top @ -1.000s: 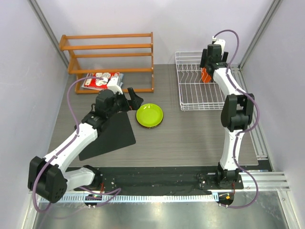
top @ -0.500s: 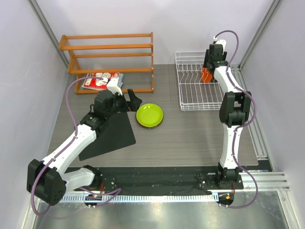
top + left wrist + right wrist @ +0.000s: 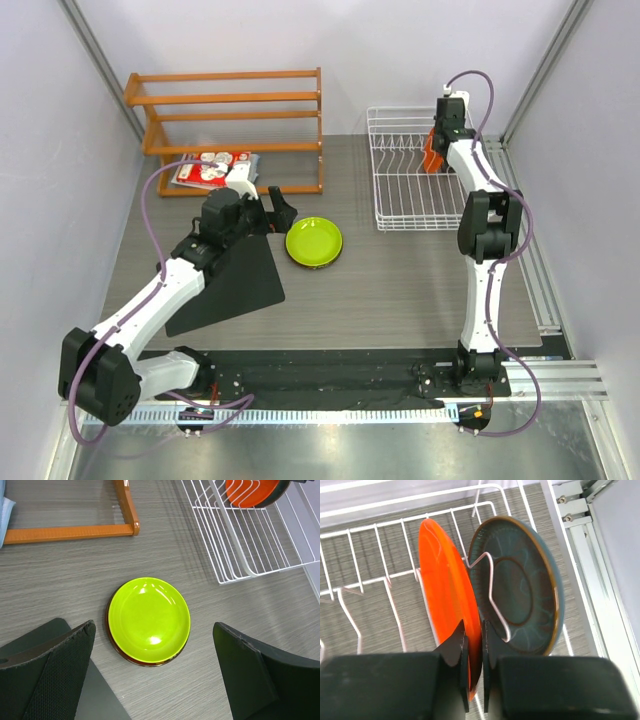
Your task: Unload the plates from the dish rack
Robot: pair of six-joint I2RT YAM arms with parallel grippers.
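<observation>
R gripper (image 3: 474, 630) was clamped on the bright orange round glossy plate (image 3: 445, 580), one finger per face, biting the rim at approx 5 o'clock of the plate in wrist view. Orange plate stood on edge in a slot of the white wire dish rack (image 3: 400, 205), in the rack's 1 o'clock corner. Rack itself sat at 1-2 o'clock on the grey wood-grain table (image 3: 400, 290). Dark teal round plate w/ brown rim (image 3: 520, 585) stood in the adjacent slot, at 3 o'clock of the orange one and close beside it, w/ a bent slot wire crossing its face. Couldn't tell if the two touched.

L gripper (image 3: 152, 627) was wide open, nothing held, hovering over the lime green round plate (image 3: 149, 620). That one lay flat near table centre on top of a dark red plate (image 3: 145, 664); only a sliver of red rim showed at 6-7 o'clock.

Handling, my read: plates prob. rigid, light, glazed, so slippery and chip-prone if knocked on wire. Rim pinch was narrow, so the plate could pivot in the jaws. Lift straight out along the slot wires, slow, clear of the teal plate. Teal one wants the same rim grip at its free edge; mind the wire across it.

2 of 4 out, 2 in rack.
</observation>
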